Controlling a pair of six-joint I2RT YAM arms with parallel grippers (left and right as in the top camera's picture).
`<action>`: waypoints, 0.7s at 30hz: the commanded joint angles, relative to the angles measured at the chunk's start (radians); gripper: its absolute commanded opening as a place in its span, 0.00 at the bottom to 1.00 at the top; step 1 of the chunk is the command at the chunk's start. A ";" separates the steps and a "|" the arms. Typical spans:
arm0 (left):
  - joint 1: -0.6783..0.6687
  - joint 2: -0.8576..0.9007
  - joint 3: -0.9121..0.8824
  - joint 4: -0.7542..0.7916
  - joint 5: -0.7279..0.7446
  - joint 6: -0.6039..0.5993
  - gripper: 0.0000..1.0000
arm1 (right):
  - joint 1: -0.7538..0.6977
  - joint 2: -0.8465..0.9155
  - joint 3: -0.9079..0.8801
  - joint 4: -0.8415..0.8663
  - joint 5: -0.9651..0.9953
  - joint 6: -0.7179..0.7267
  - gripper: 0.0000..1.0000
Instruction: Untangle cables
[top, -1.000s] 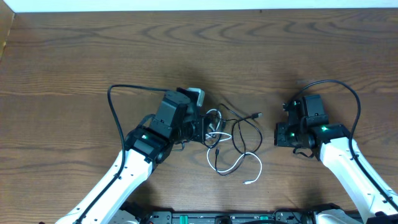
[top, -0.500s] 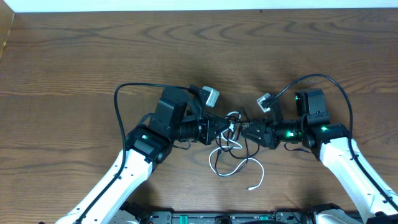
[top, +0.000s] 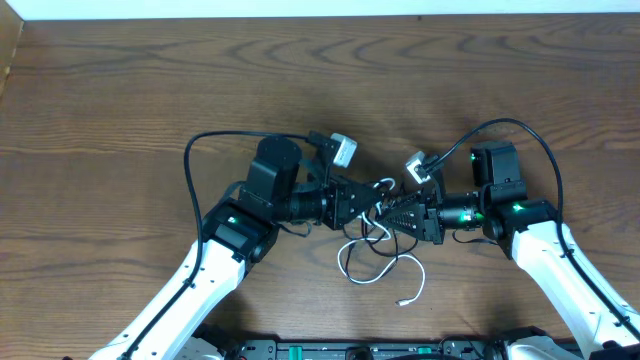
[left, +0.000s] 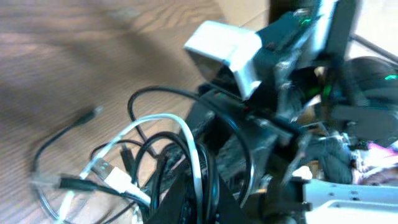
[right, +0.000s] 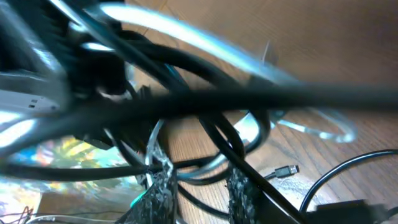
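Dark wooden table (top: 110, 90) carries loosely tangled white and black cables (top: 420, 280).

You are at a robotics lab bench. Identify it by the bare wood-grain worktop (top: 120, 100), by the left arm (top: 190, 290) and right arm (top: 570, 275) mounted at its near edge, and by the equipment rail (top: 380, 352) with green fittings between their bases.

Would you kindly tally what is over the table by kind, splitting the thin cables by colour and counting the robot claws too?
white cable: 1
black cable: 1
robot claws: 2, the left claw and the right claw
total: 4
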 joint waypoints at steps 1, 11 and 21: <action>-0.002 -0.001 -0.002 0.054 0.089 -0.067 0.08 | 0.005 -0.010 0.003 0.003 0.017 0.026 0.20; -0.005 -0.001 -0.002 0.078 0.150 -0.087 0.08 | 0.005 -0.010 0.003 0.014 0.066 0.074 0.28; -0.023 0.014 -0.002 -0.001 0.102 -0.013 0.08 | 0.002 -0.010 0.003 -0.093 0.628 0.396 0.01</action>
